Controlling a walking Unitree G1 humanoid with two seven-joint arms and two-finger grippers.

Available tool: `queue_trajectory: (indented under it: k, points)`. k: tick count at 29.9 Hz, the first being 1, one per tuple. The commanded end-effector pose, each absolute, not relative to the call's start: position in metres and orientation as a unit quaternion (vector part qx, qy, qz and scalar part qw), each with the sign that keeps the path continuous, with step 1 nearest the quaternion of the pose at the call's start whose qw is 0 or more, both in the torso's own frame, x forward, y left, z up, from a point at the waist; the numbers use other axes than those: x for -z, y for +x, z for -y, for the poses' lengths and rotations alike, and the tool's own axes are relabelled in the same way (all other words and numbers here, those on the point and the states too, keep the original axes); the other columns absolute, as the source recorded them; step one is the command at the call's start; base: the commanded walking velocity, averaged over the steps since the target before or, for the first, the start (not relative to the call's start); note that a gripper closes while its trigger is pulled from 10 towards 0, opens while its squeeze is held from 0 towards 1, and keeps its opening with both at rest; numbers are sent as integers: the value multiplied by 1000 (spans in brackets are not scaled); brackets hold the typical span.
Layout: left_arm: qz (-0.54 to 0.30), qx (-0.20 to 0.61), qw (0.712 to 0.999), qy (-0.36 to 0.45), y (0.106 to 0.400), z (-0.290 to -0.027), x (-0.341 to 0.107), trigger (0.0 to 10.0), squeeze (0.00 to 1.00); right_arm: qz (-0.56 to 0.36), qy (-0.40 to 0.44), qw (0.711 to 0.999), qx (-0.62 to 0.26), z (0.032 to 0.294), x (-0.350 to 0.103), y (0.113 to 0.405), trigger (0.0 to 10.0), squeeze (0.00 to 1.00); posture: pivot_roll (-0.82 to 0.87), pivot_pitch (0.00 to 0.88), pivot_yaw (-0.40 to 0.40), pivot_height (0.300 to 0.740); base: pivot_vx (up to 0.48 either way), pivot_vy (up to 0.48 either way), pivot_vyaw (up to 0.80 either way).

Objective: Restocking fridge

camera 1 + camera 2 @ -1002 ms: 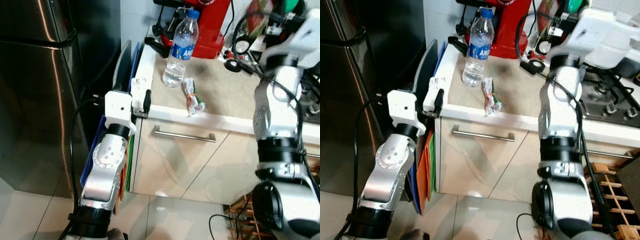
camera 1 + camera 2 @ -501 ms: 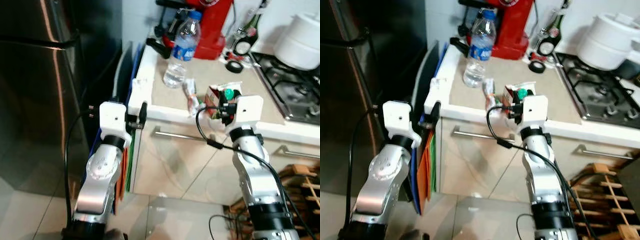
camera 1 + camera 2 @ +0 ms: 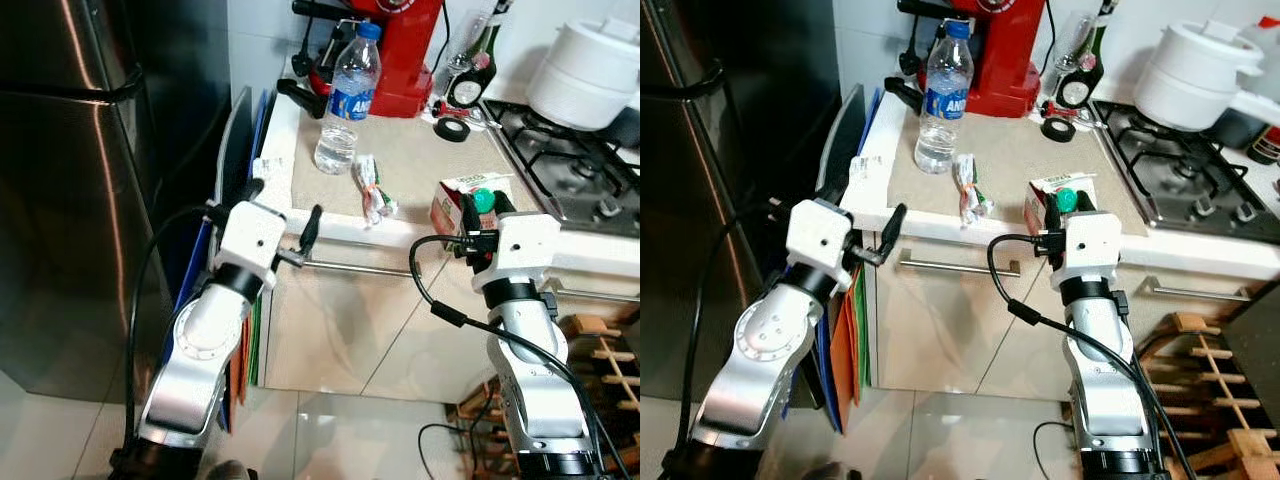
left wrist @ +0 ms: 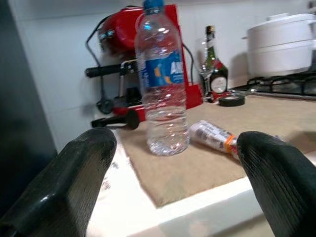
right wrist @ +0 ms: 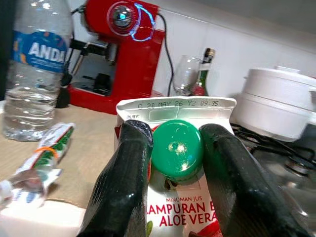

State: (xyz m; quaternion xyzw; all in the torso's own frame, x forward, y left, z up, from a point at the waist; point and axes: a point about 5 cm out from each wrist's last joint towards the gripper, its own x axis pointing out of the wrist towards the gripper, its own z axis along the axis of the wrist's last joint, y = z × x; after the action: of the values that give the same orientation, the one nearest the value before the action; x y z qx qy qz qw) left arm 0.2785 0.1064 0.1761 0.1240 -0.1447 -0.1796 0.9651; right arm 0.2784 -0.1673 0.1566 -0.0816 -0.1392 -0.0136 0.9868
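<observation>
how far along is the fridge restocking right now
Early. Nothing looks stocked: the fridge is shut. In hand: the right gripper is shut on the carton at the counter edge. Left: the water bottle and the packet sit on the counter; the left gripper is open, short of them.

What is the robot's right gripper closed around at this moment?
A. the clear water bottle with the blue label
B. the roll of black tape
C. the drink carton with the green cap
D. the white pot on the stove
C. The right gripper has one black finger on each side of the green cap of the drink carton at the counter's front edge, while the water bottle stands apart, further back on the counter.
</observation>
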Motion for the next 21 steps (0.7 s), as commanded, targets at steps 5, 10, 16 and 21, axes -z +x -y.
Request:
queue_trajectory:
  k: [5,10,16,21]
  points:
    - [149,229,951,146,284,-95,-180,10000,0,166,-83,982,24,164,-165,285,0,0,68,0,-24,740,0,0,0]
    - [151,238,948,146,292,-98,-185,10000,0,177,-78,980,49,169,-168,286,0,0,46,0,17,740,0,0,0]
    - [160,247,943,154,299,-95,-194,10000,0,184,-66,979,59,167,-170,289,0,0,36,0,46,740,0,0,0]
    - [101,192,975,52,310,-108,-185,10000,0,182,-48,980,69,167,-172,297,0,0,42,0,28,740,0,0,0]
